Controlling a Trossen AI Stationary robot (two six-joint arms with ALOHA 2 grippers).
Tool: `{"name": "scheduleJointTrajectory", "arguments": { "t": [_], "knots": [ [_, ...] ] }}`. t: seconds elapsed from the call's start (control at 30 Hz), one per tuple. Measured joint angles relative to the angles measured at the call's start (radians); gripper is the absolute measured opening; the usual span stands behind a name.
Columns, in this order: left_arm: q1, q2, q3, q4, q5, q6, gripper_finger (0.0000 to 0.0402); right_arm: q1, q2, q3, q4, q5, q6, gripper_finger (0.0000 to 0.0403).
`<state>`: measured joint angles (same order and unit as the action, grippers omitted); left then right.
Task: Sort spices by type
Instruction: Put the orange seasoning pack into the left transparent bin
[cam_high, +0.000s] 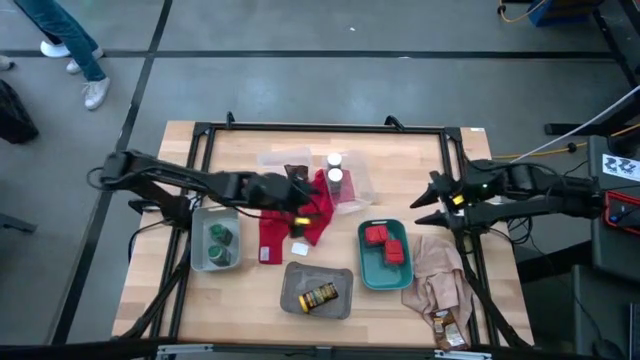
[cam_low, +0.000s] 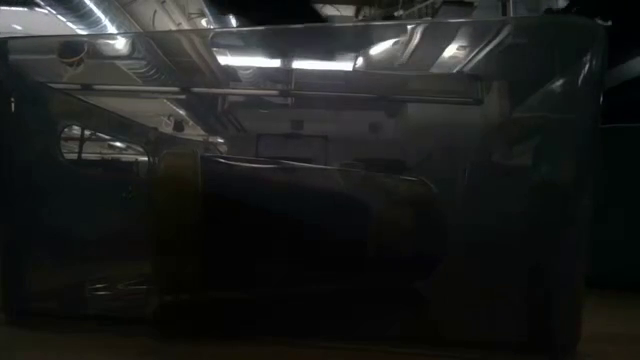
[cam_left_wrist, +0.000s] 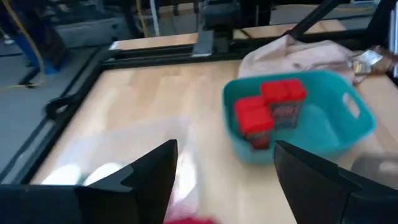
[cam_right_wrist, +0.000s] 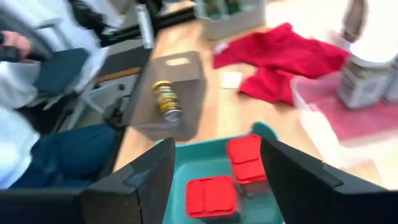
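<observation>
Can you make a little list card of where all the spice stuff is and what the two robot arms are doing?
green-lidded jars: two, in the grey tray on the left
red tins: two, in the teal tray
yellow-labelled jar: lying in the near grey tray
white-capped bottles: two, in the clear tray by the red cloth
brown packet: near edge, beside the beige cloth
left gripper: over the red cloth, fingers open, empty
right gripper: right edge of the table, fingers open, empty
</observation>
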<state>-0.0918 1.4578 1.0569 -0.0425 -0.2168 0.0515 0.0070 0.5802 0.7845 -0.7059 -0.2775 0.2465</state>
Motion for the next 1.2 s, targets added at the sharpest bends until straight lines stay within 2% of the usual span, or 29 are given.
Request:
{"name": "scheduleJointTrajectory", "arguments": {
  "t": [0.13,0.3,0.4,0.53,0.7,1.2],
  "knots": [
    [0.051,-0.172,-0.166,0.015,0.001,-0.01,0.0255,0.0,0.061,0.0,-0.002,0.028,0.064,0.0236],
    [0.087,-0.31,-0.345,0.068,0.0,-0.069,0.0255,0.011,0.125,0.0,-0.004,-0.101,0.192,0.0236],
    [0.091,-0.365,-0.409,0.098,0.004,-0.1,0.0255,0.07,0.172,0.0,-0.012,-0.126,0.239,0.0236],
    [0.084,-0.418,-0.46,0.118,0.003,-0.12,0.0255,0.2,0.228,0.001,0.003,-0.12,0.31,0.0236],
    [0.083,-0.444,-0.487,0.138,0.004,-0.139,0.0255,0.393,0.303,0.001,0.001,-0.026,0.432,0.0236],
    [0.083,-0.444,-0.487,0.141,0.004,-0.176,0.0255,0.91,0.544,0.0,0.056,0.026,1.059,0.0236]
  ]
}}
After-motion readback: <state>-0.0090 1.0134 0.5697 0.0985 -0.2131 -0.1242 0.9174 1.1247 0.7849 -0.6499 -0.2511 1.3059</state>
